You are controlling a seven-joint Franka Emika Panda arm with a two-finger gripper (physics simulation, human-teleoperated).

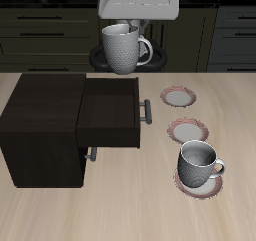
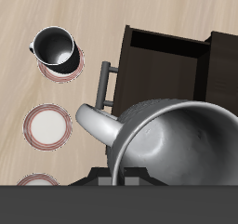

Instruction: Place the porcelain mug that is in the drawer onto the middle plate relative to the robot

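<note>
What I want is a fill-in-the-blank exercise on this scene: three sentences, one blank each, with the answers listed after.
1. The gripper holds the porcelain mug in the air, ____ the pulled-out drawer.
2. Counting the middle plate, which carries nothing, the table holds ____ plates in a row.
3. The second mug stands on the plate nearest the table's ____ edge.
Missing words: above; three; front.

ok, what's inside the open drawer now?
The drawer shows only bare dark floor in the wrist view. The porcelain mug hangs above it in the gripper, hiding part of the interior.
</note>
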